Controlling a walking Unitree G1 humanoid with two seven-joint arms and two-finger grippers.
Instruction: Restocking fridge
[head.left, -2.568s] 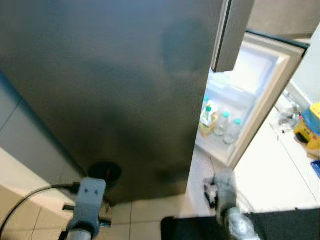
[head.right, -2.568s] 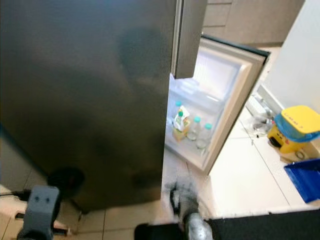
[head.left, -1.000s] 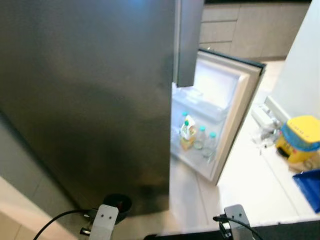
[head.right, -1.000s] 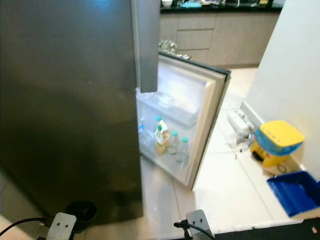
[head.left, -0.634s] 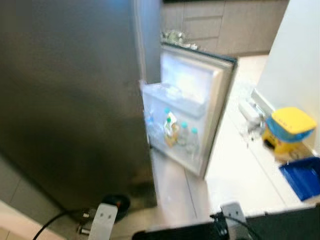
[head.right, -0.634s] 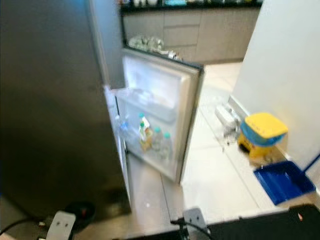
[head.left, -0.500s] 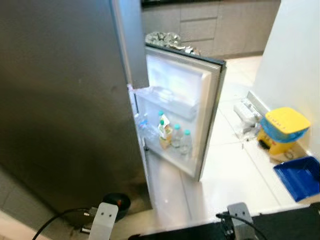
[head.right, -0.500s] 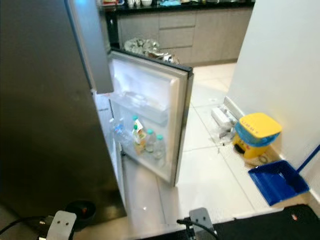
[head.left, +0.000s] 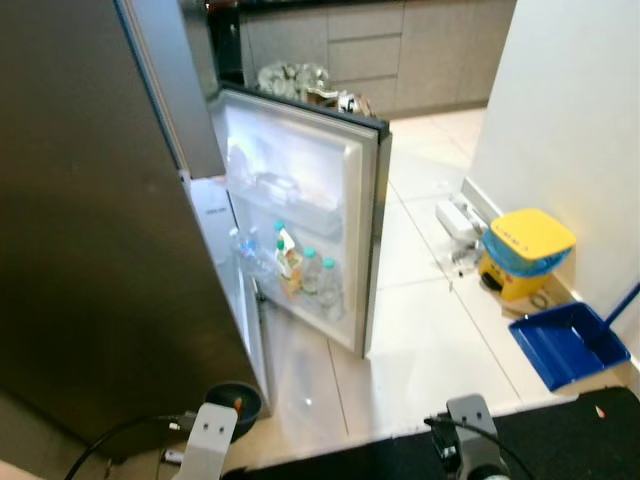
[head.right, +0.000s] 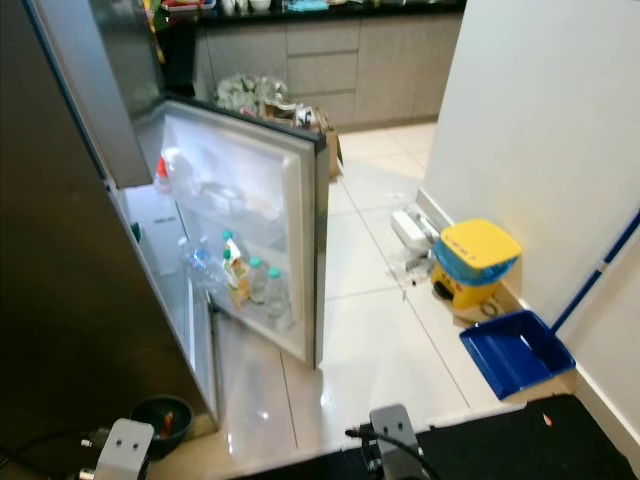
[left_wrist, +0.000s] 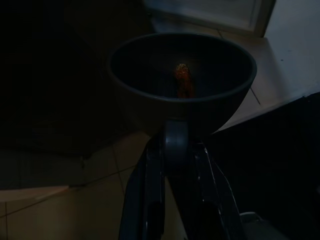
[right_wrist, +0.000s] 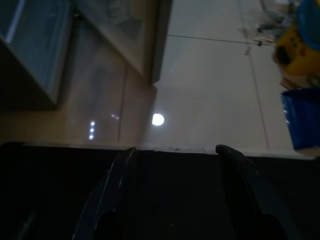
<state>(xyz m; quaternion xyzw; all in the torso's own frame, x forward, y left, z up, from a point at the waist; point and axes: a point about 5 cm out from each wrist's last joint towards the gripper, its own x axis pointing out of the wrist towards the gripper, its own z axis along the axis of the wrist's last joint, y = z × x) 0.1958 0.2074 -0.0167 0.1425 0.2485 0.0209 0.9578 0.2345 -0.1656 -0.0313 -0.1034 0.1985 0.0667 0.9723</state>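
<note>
Gripping bowl (left_wrist: 182, 82), L tool (left_wrist: 176, 165); carrot inside.

At the lower left of the head view, the left arm (head.left: 205, 440) ends in a pale grey wrist block with two small dark screw holes and a black cable running off leftward. At the lower middle, the right arm (head.left: 470, 450) shows a like grey block with a black cable looped across it. Each wrist view shows two long, glossy black fingers (right_wrist: 112, 192), slightly curved.
</note>
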